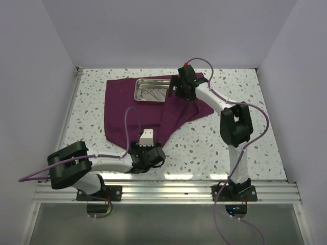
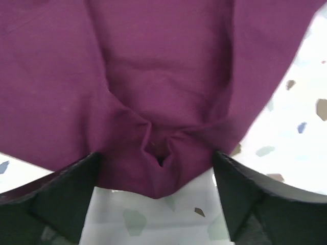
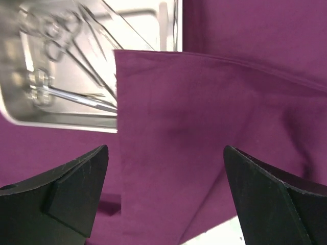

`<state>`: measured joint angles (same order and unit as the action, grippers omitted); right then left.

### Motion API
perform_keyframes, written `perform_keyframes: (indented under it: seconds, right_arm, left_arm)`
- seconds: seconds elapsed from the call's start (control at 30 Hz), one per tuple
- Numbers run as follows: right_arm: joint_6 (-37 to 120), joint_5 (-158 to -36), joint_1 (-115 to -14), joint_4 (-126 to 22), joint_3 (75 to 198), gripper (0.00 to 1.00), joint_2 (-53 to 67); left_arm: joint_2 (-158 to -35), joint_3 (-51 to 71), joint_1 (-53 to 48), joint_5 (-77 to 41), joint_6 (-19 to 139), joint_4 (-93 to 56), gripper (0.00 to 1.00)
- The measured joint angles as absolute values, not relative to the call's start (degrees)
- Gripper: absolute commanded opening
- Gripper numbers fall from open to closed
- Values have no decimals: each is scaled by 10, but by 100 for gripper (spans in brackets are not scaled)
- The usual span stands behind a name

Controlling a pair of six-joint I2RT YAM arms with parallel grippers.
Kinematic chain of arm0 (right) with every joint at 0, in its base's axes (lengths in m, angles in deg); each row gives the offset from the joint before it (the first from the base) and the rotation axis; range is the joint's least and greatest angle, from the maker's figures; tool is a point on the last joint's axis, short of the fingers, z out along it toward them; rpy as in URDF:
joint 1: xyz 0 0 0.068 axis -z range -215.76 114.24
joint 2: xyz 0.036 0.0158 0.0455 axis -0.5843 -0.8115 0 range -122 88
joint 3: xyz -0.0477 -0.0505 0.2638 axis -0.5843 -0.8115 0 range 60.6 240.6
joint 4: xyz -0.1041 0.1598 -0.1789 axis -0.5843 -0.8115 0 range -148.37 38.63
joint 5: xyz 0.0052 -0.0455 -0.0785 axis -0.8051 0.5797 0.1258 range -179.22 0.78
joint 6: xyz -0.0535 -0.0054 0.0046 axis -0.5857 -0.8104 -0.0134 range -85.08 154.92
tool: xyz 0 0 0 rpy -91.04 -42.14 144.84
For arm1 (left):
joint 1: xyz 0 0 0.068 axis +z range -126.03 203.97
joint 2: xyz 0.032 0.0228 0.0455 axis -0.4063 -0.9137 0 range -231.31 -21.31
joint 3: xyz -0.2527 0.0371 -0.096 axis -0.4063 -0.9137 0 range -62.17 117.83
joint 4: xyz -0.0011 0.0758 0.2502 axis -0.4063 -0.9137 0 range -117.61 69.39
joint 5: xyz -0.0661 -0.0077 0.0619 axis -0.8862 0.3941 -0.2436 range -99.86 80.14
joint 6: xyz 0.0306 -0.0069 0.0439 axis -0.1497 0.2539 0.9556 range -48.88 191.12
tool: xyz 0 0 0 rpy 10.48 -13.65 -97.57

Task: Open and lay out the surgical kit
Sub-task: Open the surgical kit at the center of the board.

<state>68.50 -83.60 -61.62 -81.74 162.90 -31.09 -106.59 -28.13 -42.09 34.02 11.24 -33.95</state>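
The dark purple cloth wrap (image 1: 127, 109) lies spread on the speckled table. The shiny steel tray (image 1: 153, 80) sits on its far part, holding small silver scissors and forceps (image 1: 150, 93). My right gripper (image 1: 173, 92) hovers open at the tray's right end. In the right wrist view its jaws (image 3: 166, 148) stand wide apart above a cloth flap (image 3: 214, 102) that covers part of the tray (image 3: 61, 121) and the instruments (image 3: 66, 66). My left gripper (image 1: 148, 150) is open at the cloth's near corner. In the left wrist view that puckered corner (image 2: 163, 76) lies between the spread fingers (image 2: 66, 199).
White walls close in the table on the left, back and right. The speckled tabletop (image 1: 230, 148) shows to the right of and nearer than the cloth. An aluminium rail (image 1: 168, 191) runs along the near edge by the arm bases.
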Motion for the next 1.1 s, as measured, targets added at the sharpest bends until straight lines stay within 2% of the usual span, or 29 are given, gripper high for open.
perform_keyframes:
  seconds: [0.27,0.5,0.7,0.97,1.1]
  right_arm:
    - [666,-839,-620,-859,1721,98,-407]
    - [630,-781,-656,-906,1877,98,-459]
    - [608,-721,-692,-943,1946,98,-498]
    - [588,-646,-707,-989,1972,83,-554]
    - [584,-629,-707,-997,1975,70,-565]
  left_arm:
    - [-974,-402,-422,320,172,-154,95]
    - [-994,-421,-421,312,196,-57,91]
    - [-1023,-422,-420,305,198,6,89]
    - [-1050,-429,-420,273,199,86,87]
    - [-1056,-434,-420,256,200,113,87]
